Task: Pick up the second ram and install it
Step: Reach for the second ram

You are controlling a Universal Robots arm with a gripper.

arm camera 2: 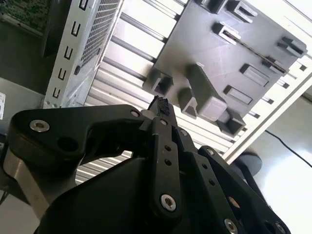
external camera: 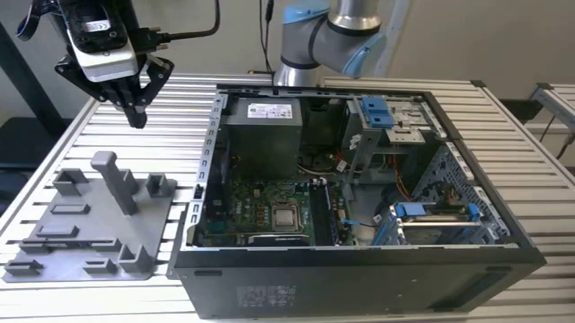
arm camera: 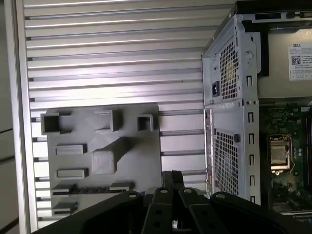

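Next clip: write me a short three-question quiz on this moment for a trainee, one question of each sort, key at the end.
1. True or false: the gripper hangs inside the open computer case.
2. Its fingers are: A) spread wide; B) shut, with nothing between them; C) shut on a memory stick.
3. Fill in: the grey fixture tray lies to the exterior view's ____ of the case.
Key: 1 false, it is outside the case, over by the tray; 2 B; 3 left.

Second ram (arm camera: 92,190), edgewise in grey fixture (arm camera: 141,161)
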